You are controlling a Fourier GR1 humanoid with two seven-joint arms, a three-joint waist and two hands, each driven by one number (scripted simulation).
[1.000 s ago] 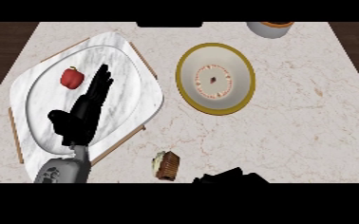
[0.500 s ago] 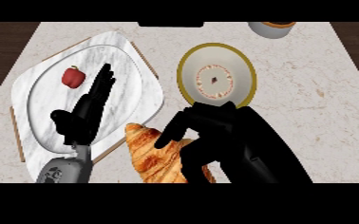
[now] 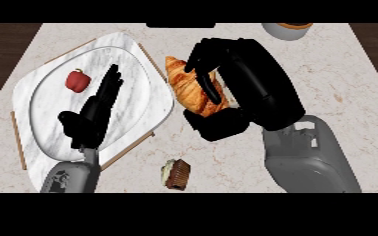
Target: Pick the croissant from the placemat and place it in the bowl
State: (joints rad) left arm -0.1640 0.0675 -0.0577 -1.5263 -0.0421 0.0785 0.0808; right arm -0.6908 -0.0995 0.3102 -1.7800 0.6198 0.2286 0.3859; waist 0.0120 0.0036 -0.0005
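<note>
The right hand (image 3: pixel 244 87) is carrying the croissant (image 3: pixel 193 87), its fingers curling over the pastry's top and its thumb closing under the lower end. Half a second ago the pair was lying lower, toward the near edge of the tabletop (image 3: pixel 332 70); now both are sitting higher up, near the middle, where the yellow-rimmed bowl showed before. The hand and forearm are covering that spot completely, so the bowl is not showing and I cannot tell whether the croissant is directly over it or merely beside it. Judging from the shift, the carry is nearly finished and the release is the step remaining.

The left hand (image 3: pixel 92 112) is resting open, fingers straight, over the marble placemat (image 3: pixel 44 87) near the tabletop's left edge, unchanged from the earlier views. A small red fruit (image 3: pixel 77 80) is lying on the placemat just beside those fingers. A chocolate muffin (image 3: pixel 176 173) is sitting near the near edge, well apart from the croissant. A grey cup (image 3: pixel 286 30) is standing at the far edge.
</note>
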